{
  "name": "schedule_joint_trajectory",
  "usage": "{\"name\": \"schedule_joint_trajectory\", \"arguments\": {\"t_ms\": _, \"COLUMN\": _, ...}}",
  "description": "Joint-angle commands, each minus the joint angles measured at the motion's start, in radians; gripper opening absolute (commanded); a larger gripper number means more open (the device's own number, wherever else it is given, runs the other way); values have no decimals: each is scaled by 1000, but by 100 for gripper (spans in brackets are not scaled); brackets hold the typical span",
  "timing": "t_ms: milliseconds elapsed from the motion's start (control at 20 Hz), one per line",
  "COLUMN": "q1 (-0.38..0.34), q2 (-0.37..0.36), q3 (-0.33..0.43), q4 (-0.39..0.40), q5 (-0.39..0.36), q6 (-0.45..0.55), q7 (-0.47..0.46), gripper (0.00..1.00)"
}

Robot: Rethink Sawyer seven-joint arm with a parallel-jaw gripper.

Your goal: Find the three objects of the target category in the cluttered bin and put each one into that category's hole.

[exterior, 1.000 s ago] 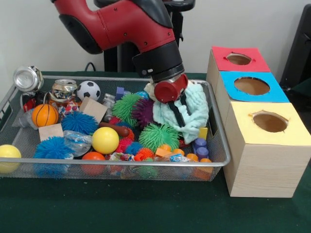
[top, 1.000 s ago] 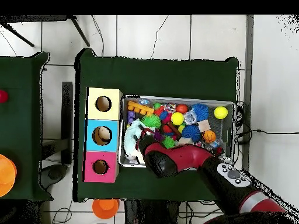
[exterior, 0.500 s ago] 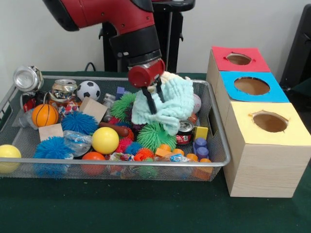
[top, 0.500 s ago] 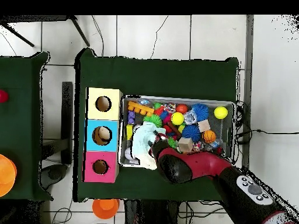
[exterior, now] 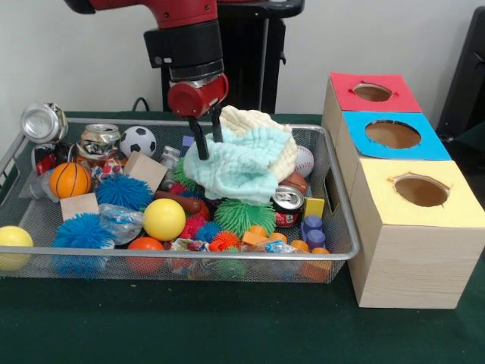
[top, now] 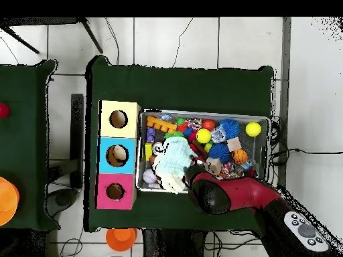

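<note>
Front view shows the gripper (exterior: 206, 140) hanging over the middle of the wire bin (exterior: 337, 227), its two dark fingers (exterior: 201, 144) pinched into the upper left corner of a pale mint cloth (exterior: 242, 167), which hangs lifted above the clutter with a cream cloth (exterior: 261, 125) bunched just behind and to its right. Under the mint cloth sits a green spiky ball (exterior: 246, 216), with a silver-topped can (exterior: 288, 206) just beside it and a baseball (exterior: 303, 161) near the bin's right wall. Farther left in the bin lie a yellow ball (exterior: 164, 219), blue spiky balls (exterior: 121, 191), a small basketball (exterior: 70, 180), a soccer ball (exterior: 138, 141) and a dented can (exterior: 100, 141). To the bin's right stands the box row with a red-topped hole (exterior: 373, 92), a blue-topped hole (exterior: 392, 134) and a yellow-topped hole (exterior: 421, 190). Overhead, the mint cloth (top: 173, 157) covers the bin's end nearest the boxes (top: 118, 154), and the red arm (top: 228, 194) reaches in from the bottom right.
</note>
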Motion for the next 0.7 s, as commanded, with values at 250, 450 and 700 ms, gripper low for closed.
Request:
{"name": "schedule_joint_trajectory", "arguments": {"t_ms": 250, "q1": 8, "q2": 137, "q3": -80, "q4": -171, "q5": -79, "q6": 41, "q7": 87, "gripper": 100}}
{"name": "schedule_joint_trajectory", "arguments": {"t_ms": 450, "q1": 34, "q2": 190, "q3": -119, "q4": -227, "q5": -108, "q6": -9, "q7": 108, "gripper": 100}}
{"name": "schedule_joint_trajectory", "arguments": {"t_ms": 700, "q1": 85, "q2": 262, "q3": -168, "q4": -320, "q5": -124, "q6": -46, "q7": 138, "gripper": 100}}
